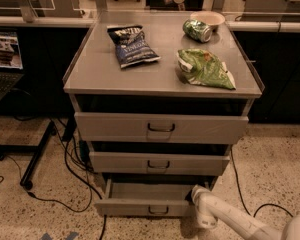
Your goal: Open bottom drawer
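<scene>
The bottom drawer (140, 206) is the narrowest grey front at the foot of the cabinet, with a small dark handle (158, 210) at its centre. It stands pulled out, and its plain grey inside shows behind the front panel. My gripper (199, 198) is on the white arm that comes in from the lower right. It sits at the drawer's right end, low near the floor. The mid-sized drawer front (159, 162) and the widest drawer front (161, 128) are above.
On the cabinet top (95, 69) lie a dark chip bag (132, 45), a green chip bag (205, 67), a green can (197, 30) and a bowl (207, 18). Black cables (70, 176) run over the floor at the left, beside a stand's leg (32, 164).
</scene>
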